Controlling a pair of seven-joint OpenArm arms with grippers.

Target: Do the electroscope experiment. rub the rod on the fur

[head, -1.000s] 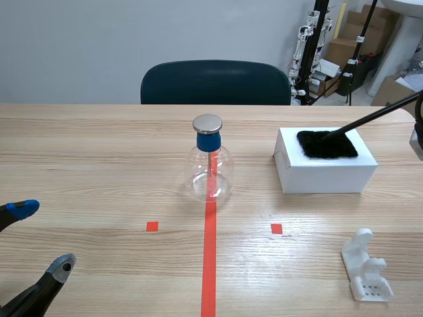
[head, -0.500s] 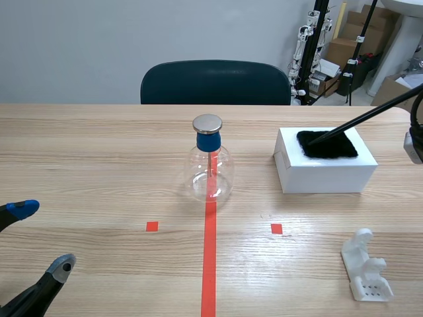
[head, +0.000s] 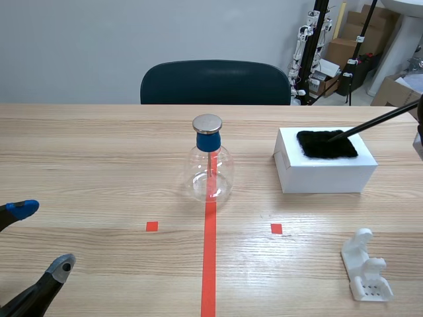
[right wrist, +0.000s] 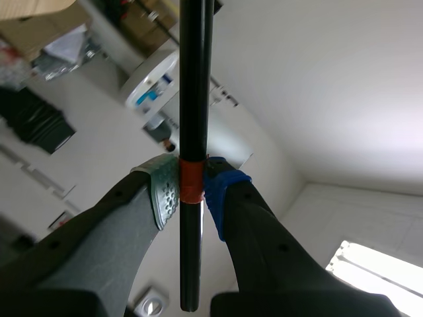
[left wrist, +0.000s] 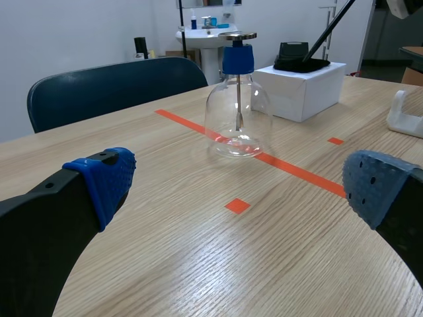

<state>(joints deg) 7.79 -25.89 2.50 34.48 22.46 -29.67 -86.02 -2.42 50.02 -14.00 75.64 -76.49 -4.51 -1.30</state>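
2 padded fingers of the right gripper (right wrist: 192, 188) clamp the black rod (right wrist: 195, 79) at its orange band. The rod slants down, its tip touching the black fur (head: 327, 143) on top of a white box (head: 324, 173). Rubbing well likely calls for firm, repeated strokes under light pressure, never sliding off the fur. The left gripper (left wrist: 238, 185) hangs wide open and holds nothing, well short of the glass flask (head: 210, 173).
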